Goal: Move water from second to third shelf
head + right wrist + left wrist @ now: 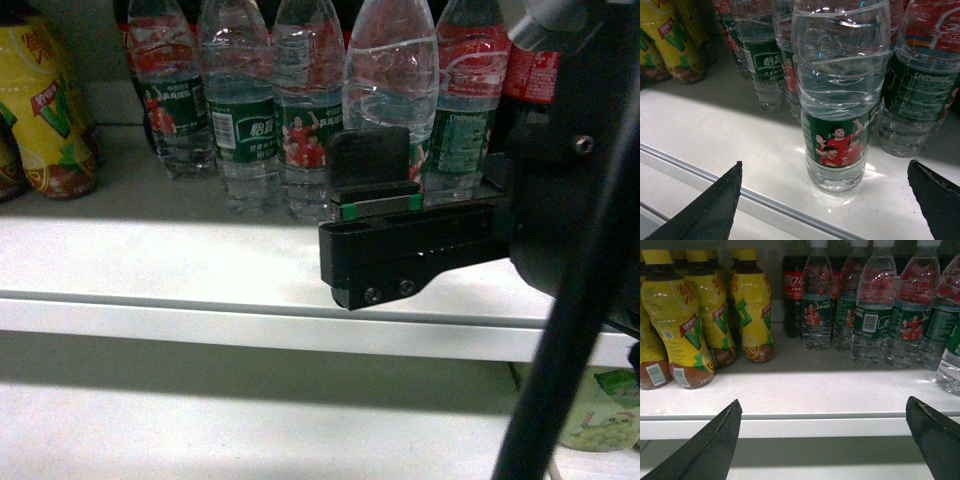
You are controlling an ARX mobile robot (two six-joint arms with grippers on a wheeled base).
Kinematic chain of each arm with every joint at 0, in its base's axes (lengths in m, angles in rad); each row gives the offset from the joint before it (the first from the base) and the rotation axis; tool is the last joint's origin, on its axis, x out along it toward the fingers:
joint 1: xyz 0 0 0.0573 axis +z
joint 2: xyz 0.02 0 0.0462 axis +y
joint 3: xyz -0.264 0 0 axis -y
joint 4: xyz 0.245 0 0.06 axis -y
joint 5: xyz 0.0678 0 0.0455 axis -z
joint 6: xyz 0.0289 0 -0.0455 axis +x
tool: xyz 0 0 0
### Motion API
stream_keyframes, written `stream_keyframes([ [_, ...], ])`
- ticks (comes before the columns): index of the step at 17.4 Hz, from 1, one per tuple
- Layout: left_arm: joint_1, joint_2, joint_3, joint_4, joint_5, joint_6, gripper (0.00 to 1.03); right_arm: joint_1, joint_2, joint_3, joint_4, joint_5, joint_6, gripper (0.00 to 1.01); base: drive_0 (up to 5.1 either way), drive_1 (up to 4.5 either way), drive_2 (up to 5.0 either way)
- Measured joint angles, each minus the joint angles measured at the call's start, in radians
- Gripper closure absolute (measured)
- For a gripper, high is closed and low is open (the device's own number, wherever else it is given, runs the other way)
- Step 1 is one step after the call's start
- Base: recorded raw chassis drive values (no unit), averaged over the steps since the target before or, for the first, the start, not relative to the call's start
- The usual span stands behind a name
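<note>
Water (839, 100) stands upright near the white shelf (150, 270) front edge, ahead of my right gripper (832, 200), jaws spread, not touching. My left gripper (825, 440) is spread too.

Dim, grainy views; shelf front lit, rear shadowed.

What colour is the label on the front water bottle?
Green, with red-shirted figures, on the water bottle; clearest in the right wrist view.

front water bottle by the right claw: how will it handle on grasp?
The front water bottle looks nearly full, so probably heavy for its size. Its thin, ribbed clear wall may dent under squeeze. It is tall on a narrow base near the shelf edge, so a push up high could tip it. The right claw is open.
</note>
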Motion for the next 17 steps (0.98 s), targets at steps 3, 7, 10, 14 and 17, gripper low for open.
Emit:
stream_keyframes([
  [3, 0.000, 0.000, 0.000, 0.000, 0.000, 0.000, 0.05, 0.000, 0.048, 0.036, -0.003, 0.003, 0.016, 0.03, 0.0, 0.00, 0.0],
  [7, 0.000, 0.000, 0.000, 0.000, 0.000, 0.000, 0.05, -0.013, 0.089, 0.090, 0.004, 0.002, 0.028, 0.03, 0.0, 0.00, 0.0],
  [10, 0.000, 0.000, 0.000, 0.000, 0.000, 0.000, 0.05, -0.012, 0.106, 0.121, -0.002, 0.003, 0.030, 0.03, 0.0, 0.00, 0.0],
  [14, 0.000, 0.000, 0.000, 0.000, 0.000, 0.000, 0.05, -0.013, 0.154, 0.164, -0.007, 0.015, 0.030, 0.03, 0.0, 0.00, 0.0],
  [17, 0.000, 0.000, 0.000, 0.000, 0.000, 0.000, 0.05, -0.013, 0.177, 0.177, -0.002, 0.018, 0.031, 0.03, 0.0, 0.00, 0.0],
])
